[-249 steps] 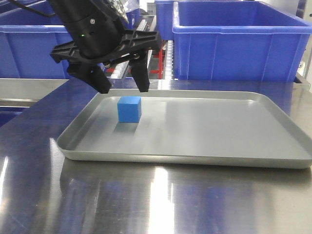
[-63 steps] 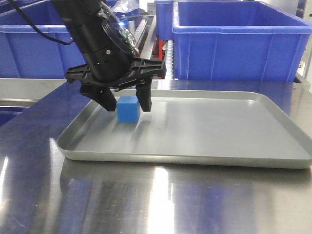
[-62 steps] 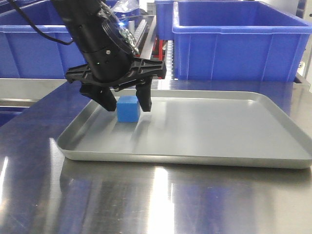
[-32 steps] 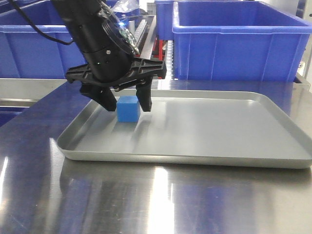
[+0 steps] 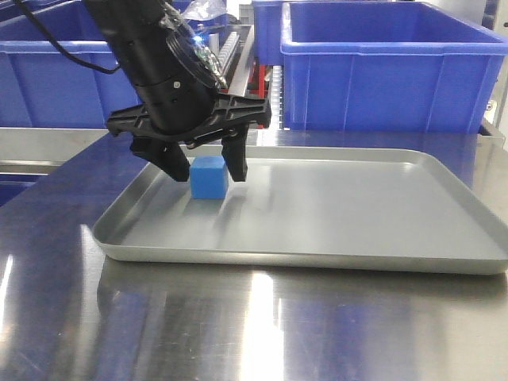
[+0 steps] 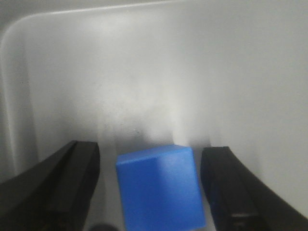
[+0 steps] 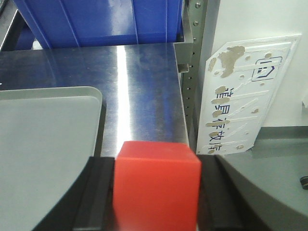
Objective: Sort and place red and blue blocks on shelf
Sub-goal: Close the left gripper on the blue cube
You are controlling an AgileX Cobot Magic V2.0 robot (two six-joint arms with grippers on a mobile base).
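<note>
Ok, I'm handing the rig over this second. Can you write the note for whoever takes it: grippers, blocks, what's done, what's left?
Left gripper: open, its fingers either side of the blue block, with gaps showing on both sides.
Blue block: resting in the grey tray, near its back left corner.
Right gripper: shut on the red block, held over the steel tabletop beside the tray.
Done: red block is picked up.
Left: close on the blue block, lift it, then place both on the shelf. Neither is there yet.
</note>
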